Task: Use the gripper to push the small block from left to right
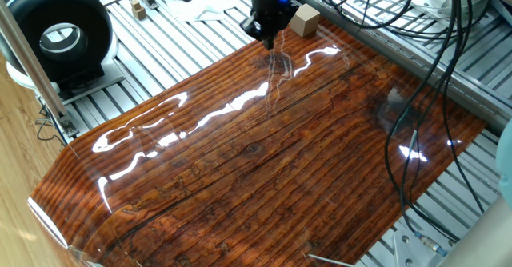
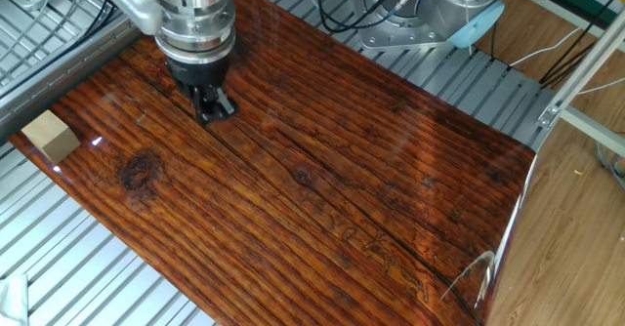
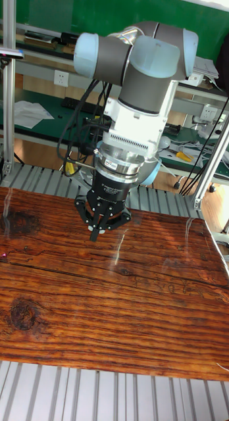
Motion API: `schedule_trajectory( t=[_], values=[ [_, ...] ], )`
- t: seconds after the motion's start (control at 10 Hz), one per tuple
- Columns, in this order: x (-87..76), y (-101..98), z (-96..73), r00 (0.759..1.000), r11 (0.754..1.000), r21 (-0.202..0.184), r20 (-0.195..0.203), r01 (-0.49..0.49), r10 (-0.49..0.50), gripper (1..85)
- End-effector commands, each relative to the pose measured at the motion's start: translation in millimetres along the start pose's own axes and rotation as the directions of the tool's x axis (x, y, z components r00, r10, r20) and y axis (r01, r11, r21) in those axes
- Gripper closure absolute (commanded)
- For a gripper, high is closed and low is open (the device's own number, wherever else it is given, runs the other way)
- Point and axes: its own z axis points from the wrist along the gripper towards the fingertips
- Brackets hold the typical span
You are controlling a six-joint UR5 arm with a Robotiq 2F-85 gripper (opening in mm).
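Hanging over the glossy wooden board (image 2: 371, 189), the gripper (image 2: 213, 106) has its fingers pressed together, lining up for the push. Beyond it the small block (image 2: 50, 135) sits untouched at the board's edge; next, lowering beside it.

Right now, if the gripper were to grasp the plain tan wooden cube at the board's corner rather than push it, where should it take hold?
Probably from straight above, fingers closing on two opposite upright faces of the plain tan wooden cube. It sits flat at the corner of the glossy wood-grain board with nothing touching it, and its faces look smooth and parallel. The black two-finger gripper stands apart from it, fingers together, so it would have to open first.
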Motion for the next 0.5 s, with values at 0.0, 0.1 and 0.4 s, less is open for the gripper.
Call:
schedule_trajectory(
  t=[0.0,0.1,0.4],
  values=[
    [1.9,14.4,12.7,0.999,0.996,-0.068,-0.013,0.052,-0.053,84.7],
    [0.2,28.2,15.4,0.999,0.993,-0.114,-0.009,0.039,-0.04,84.7],
    [12.6,29.7,12.5,0.998,0.992,-0.12,-0.055,0.034,-0.04,84.7]
  ],
)
